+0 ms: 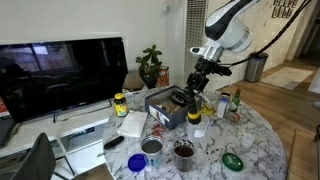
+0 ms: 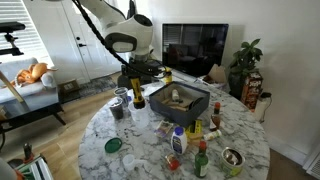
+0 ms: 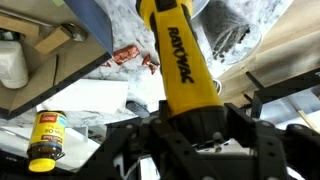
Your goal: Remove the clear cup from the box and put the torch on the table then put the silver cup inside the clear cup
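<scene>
1. Gripper: in the wrist view the jaws are closed against both sides of the torch. The torch shows a yellow barrel lettered "RAYOVAC".
2. Torch position: held in the air beside the box, touching neither the box nor the table. Both exterior views place the hand over a pale tumbler beside the box.
3. Clear cup: a pale tumbler stands on the table just beside the box, near the hand. It is probably the clear cup, though it is too small to be sure. If so, the first step is done.
4. Silver cup: it stands upright on the table, well apart from the hand, beside a dark brown cup. Nothing encloses it.
5. Progress, as judged:
   - The torch is lifted but not yet set down, so the second step is under way.
   - The torch has to be lowered onto bare marble and released.
   - After that, the silver cup has to be picked up and put into the clear cup.
   - Roughly half the task remains.
</scene>
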{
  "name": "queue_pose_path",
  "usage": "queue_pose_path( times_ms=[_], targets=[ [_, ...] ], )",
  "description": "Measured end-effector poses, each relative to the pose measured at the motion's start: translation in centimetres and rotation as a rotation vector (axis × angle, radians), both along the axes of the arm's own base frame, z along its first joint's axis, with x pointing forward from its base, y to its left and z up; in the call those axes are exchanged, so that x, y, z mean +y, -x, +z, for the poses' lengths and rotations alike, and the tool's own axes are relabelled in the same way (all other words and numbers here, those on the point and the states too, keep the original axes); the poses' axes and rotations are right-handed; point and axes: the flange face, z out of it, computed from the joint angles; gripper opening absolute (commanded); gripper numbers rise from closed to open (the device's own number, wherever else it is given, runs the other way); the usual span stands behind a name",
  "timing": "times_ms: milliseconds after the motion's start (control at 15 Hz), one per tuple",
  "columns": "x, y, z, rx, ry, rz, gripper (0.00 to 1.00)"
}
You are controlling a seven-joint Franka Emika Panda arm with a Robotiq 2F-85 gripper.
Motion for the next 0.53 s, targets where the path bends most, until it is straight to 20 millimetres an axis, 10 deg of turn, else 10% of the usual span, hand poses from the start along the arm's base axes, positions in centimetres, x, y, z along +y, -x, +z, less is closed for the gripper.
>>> queue_pose_path(
  times_ms=[533],
  targets=[
    [4.2, 2.1, 6.5, -0.006, -0.061, 0.093, 0.33]
  ],
)
